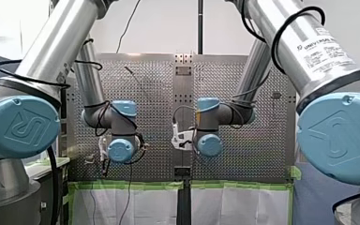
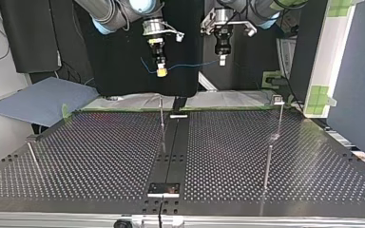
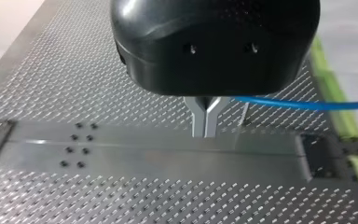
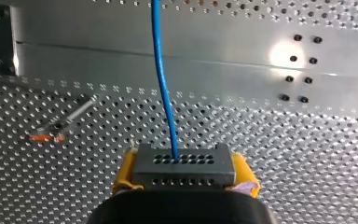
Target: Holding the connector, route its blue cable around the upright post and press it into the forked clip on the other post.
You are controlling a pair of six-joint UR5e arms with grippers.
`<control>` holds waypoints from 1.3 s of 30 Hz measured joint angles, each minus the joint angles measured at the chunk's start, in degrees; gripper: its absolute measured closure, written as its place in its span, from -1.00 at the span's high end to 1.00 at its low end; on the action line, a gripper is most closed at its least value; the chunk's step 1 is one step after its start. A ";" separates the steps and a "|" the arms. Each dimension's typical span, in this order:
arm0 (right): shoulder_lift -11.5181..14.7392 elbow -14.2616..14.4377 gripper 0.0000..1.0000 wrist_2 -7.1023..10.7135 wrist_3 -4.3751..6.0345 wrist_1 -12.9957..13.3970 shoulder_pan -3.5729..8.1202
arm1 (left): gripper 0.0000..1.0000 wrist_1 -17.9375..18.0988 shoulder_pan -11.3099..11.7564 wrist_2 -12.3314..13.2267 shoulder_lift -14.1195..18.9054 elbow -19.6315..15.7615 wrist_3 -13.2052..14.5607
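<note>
In the right wrist view my right gripper (image 4: 186, 179) is shut with its yellow pads on a grey connector (image 4: 184, 165) full of small holes. The blue cable (image 4: 163, 88) leaves the connector and runs away over the perforated table. In the top view my right gripper (image 2: 161, 71) hangs high above the table's far edge, and the blue cable (image 2: 192, 64) spans across to my left gripper (image 2: 222, 60). My left gripper (image 3: 204, 133) has its metal fingers shut, with the blue cable (image 3: 303, 103) coming out beside them. A thin upright post (image 2: 162, 121) stands mid-table. A post with a small head (image 2: 279, 100) stands at the far right.
Another thin post (image 2: 267, 166) stands nearer the camera on the top view's right, and a short one (image 2: 33, 156) on its left. A dark metal strip (image 2: 173, 147) runs down the table's middle. A blue-grey sheet (image 2: 43, 99) lies beyond the far left corner.
</note>
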State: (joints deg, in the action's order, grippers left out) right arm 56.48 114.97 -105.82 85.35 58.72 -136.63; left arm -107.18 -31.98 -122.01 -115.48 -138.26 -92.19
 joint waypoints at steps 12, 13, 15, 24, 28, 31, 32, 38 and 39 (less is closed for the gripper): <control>-5.06 -0.39 -1.00 -1.66 5.46 -2.52 -3.04 | -1.00 5.90 -0.20 0.94 -5.49 -3.10 0.61; -5.18 -0.39 -1.00 -1.67 5.70 -2.53 -3.05 | -1.00 6.39 -0.21 0.94 -5.68 -3.11 0.61; -5.34 -0.39 -1.00 -1.67 6.03 -2.54 -3.06 | -1.00 7.40 -0.20 0.95 -5.94 -3.12 0.61; -5.34 -0.40 -1.00 -1.79 6.23 -2.65 -3.15 | -1.00 11.76 0.26 1.43 -5.77 -2.75 0.17; -4.31 -1.17 -1.00 -2.82 6.98 -3.55 -3.52 | -1.00 12.33 1.57 2.61 -4.38 -1.70 -1.27; -3.09 -1.72 -1.00 -3.97 8.14 -4.69 -3.68 | -1.00 11.47 2.18 2.86 -3.09 -1.42 -2.56; -2.72 -1.81 -1.00 -4.15 8.50 -5.00 -3.64 | -1.00 11.03 2.43 2.79 -2.57 -1.38 -3.06; 0.20 -1.97 -1.00 -2.68 11.10 -6.20 -3.04 | -1.00 8.22 3.40 2.10 0.30 -1.38 -3.26; 0.80 -1.98 -1.00 -2.37 11.40 -6.46 -2.92 | -1.00 7.79 3.51 2.04 0.74 -1.38 -3.09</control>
State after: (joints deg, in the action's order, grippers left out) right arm 57.28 112.99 -108.20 96.75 52.25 -139.55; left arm -99.39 -28.47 -119.98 -114.74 -139.64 -95.29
